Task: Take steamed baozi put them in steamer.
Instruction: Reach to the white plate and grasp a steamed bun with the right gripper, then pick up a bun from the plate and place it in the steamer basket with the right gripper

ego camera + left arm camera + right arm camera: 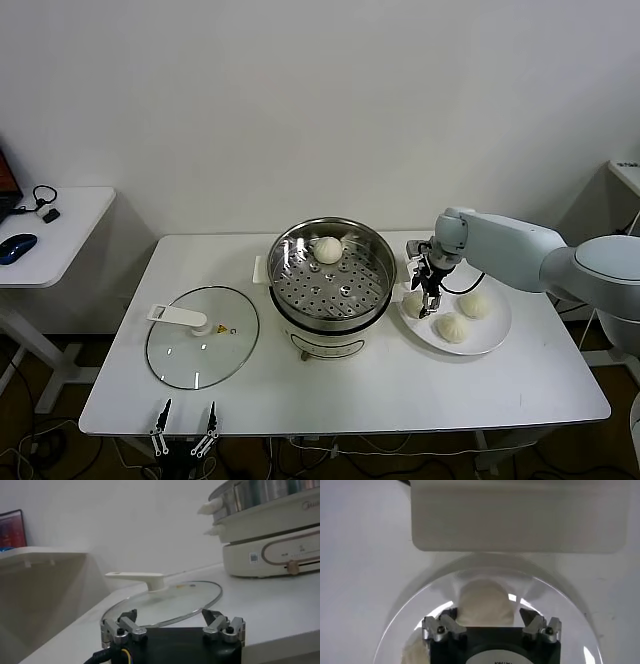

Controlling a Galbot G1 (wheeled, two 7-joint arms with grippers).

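One baozi (327, 250) in steamer (375, 300), three on plate (495, 335), right end effector (428, 303) almost fully open straddling one, left end effector (184, 429) open.

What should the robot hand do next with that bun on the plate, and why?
Probably squeeze shut on the bun and lift it. The right gripper is down over the plate with its fingers on either side of that bun, not yet tight. One bun already sits in the steamer, so this one likely goes there next. The left gripper waits at the table's front edge.
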